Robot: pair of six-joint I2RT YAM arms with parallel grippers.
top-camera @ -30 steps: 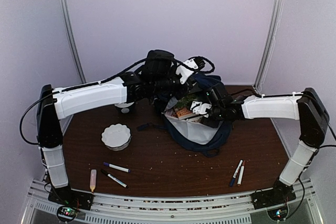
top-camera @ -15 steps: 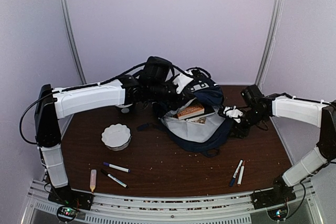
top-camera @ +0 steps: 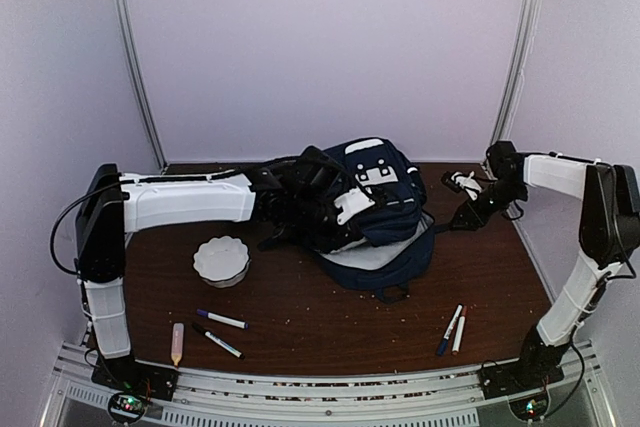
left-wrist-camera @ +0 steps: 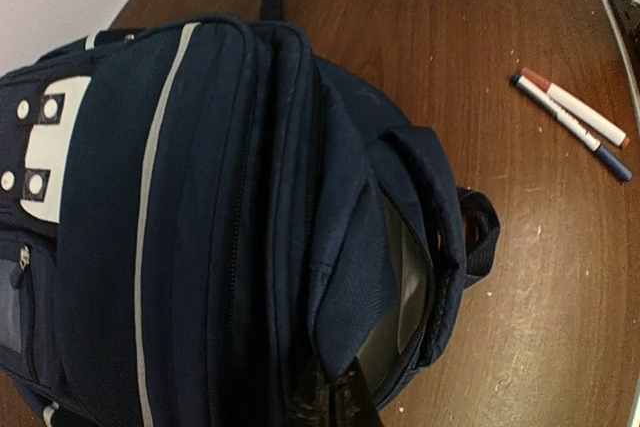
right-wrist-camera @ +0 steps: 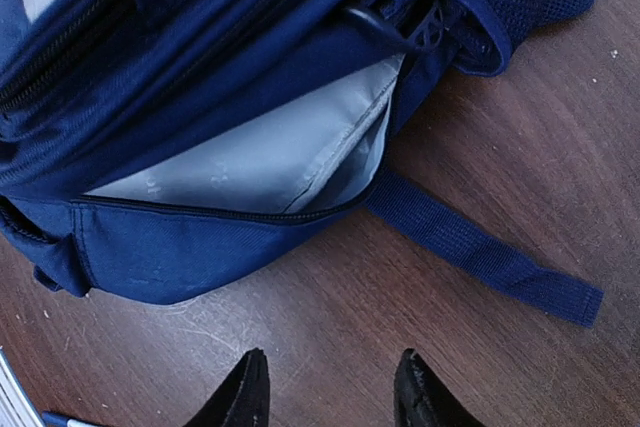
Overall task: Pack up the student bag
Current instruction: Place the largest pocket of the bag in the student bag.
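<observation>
**Mia:** Where is the student bag (top-camera: pixel 375 202)?

**Tom:** In the middle of the surface (top-camera: pixel 300 317), right up against the left fingers (left-wrist-camera: pixel 345 402). They are pressed together, and it looks like they pinch a fold of blue cloth at the edge of the bag's mouth.

**Mia:** And the right fingers (right-wrist-camera: pixel 240 392)?

**Tom:** Spread apart, with nothing between them. The bag lies just in front of them, near but not touching.

**Mia:** Which way does the mouth run?

**Tom:** Aslant, from lower left to upper right, ahead and to the left of the right fingers. It is a long thin slit with grey lining (right-wrist-camera: pixel 260 162) showing inside. A blue strap (right-wrist-camera: pixel 480 252) lies flat between the slit and those fingers.

**Mia:** So who is closer?

**Tom:** The left fingers, because they touch the bag. I think the right ones are free to fetch things. Two pens (top-camera: pixel 452 328) lie well behind them, near that arm's base. Anything they bring has to go in flat, along the slit.
</observation>
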